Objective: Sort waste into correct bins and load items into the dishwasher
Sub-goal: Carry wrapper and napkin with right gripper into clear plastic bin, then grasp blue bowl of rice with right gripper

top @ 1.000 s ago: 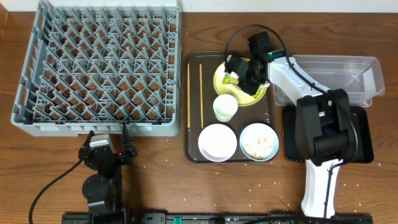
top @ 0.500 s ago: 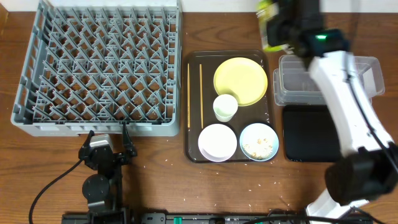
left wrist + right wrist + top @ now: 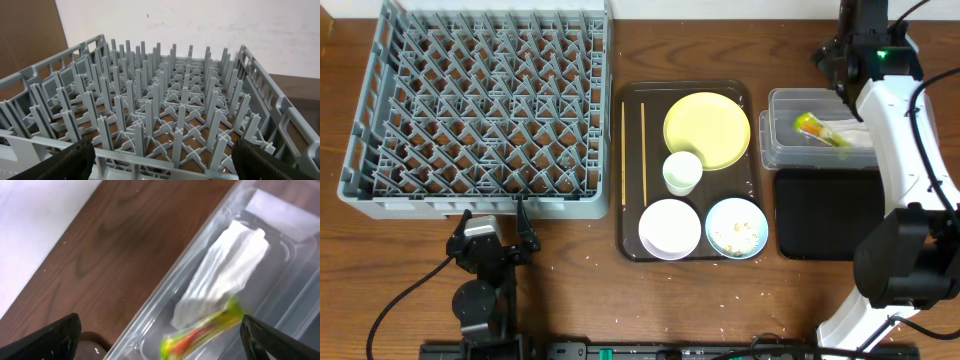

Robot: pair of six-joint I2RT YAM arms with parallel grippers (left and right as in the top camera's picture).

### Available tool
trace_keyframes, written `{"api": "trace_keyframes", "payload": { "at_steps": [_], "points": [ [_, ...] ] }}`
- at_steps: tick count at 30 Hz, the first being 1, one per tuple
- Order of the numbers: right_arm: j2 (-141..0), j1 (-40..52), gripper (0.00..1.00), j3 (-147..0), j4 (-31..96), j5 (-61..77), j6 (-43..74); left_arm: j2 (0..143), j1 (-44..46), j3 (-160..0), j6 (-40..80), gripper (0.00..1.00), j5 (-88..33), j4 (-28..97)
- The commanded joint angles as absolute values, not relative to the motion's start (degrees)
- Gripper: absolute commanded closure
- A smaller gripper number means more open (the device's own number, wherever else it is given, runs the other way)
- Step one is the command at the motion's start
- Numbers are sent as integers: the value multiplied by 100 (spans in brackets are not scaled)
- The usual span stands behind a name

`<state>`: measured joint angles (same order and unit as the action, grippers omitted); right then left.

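Small clear packet with green-orange contents (image 3: 815, 129) and white crumpled paper wrapper (image 3: 225, 275) lying inside clear plastic rectangular tub (image 3: 775, 155), right gripper (image 3: 160, 336) above it, jaws wide and empty, left gripper (image 3: 493, 228) facing large grey plastic dish rack (image 3: 470, 205), jaws wide

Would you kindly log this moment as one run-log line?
right gripper: open over tub | packet, wrapper: in tub | left gripper: open, facing rack | plate: on tray

I see a dark brown wood-grain worktop (image 3: 570, 290); at 12 o'clock beyond it stands a plain white wall (image 3: 200, 25), evenly lit.
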<state>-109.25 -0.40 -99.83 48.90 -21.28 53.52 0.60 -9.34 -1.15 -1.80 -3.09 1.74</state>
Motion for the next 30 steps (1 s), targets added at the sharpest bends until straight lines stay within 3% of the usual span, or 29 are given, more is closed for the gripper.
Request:
{"api": "trace_keyframes", "payload": {
  "at_steps": [1,7,11,13,15,16,18,21,30],
  "points": [
    [-10910,-30,1,-9961,4917,-2285,5721,27,-969,-23,-257,12,-327,381],
    [-10910,-32,1,-9961,5059,-2156,5568,27,-969,-23,-257,12,-327,379],
    [-10897,-30,1,-9963,4963,-1684,4303,27,-969,-23,-257,12,-327,381],
    [-10840,-14,17,-9963,4897,-1068,3415,27,-969,-23,-257,12,-327,381],
    [-10728,30,23,-9963,4858,-246,2565,27,-969,-23,-257,12,-327,381],
    [-10654,71,20,-9966,4849,163,2167,27,-969,-23,-257,12,-327,381],
    [-10492,180,3,-9963,4910,821,1599,27,-969,-23,-257,12,-327,381],
    [-10285,432,1,-9963,5325,1413,1293,27,-969,-23,-257,12,-327,379],
    [-10256,1796,24,-9550,6963,1439,1352,27,-969,-23,-257,12,-327,379]
  ]
}}
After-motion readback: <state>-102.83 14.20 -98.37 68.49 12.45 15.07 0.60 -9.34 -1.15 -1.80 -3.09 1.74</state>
